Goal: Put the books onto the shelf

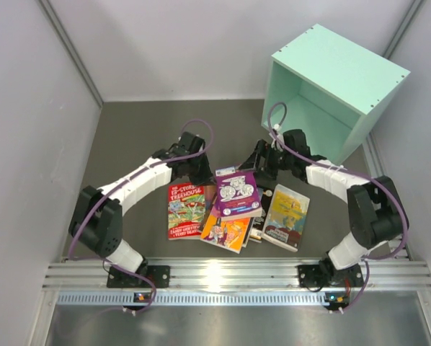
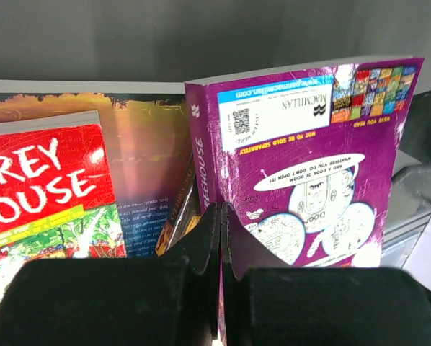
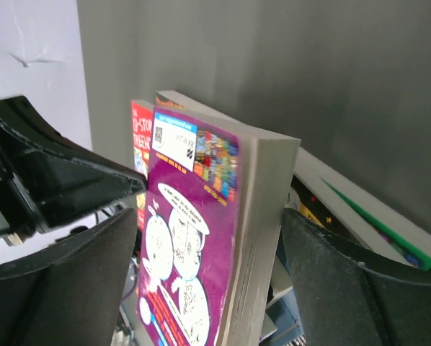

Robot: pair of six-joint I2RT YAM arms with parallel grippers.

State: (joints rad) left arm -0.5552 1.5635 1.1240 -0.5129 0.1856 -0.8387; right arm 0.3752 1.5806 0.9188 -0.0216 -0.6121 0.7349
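The books lie in a loose pile in front of both arms. The purple book [image 1: 237, 193] is tipped up on top of the pile, back cover showing [image 2: 309, 158]. My left gripper [image 1: 205, 173] is shut, its tips [image 2: 221, 209] pressed at the purple book's spine edge; a sliver of purple shows in the slit. My right gripper [image 1: 262, 167] is open, its fingers [image 3: 78, 288] straddling the purple book [image 3: 194, 216] without touching it. The red cartoon book [image 1: 184, 210] lies flat at the left. The mint-green shelf [image 1: 345, 65] stands at the back right, open face toward the arms.
An orange-blue book [image 1: 226, 232] and a yellow-brown book [image 1: 287, 216] lie under and right of the purple one. Black and green books [image 3: 374, 223] lie beneath. Grey walls close in left, right and behind. An aluminium rail [image 1: 230, 274] runs along the near edge.
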